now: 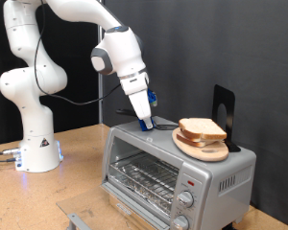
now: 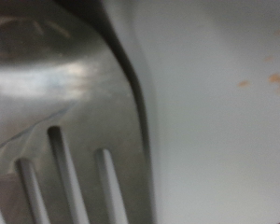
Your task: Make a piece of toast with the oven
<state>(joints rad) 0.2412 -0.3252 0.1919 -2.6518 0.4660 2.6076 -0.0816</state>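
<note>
Early stage: two pale tan-crusted slices of bread on round wooden plate atop boxy silver oven, centre-right, door shut; gripper touching oven top, opening unclear.

Exterior view evenly lit, sharp; wrist view blurred, out of focus, soft glare on metal.
</note>
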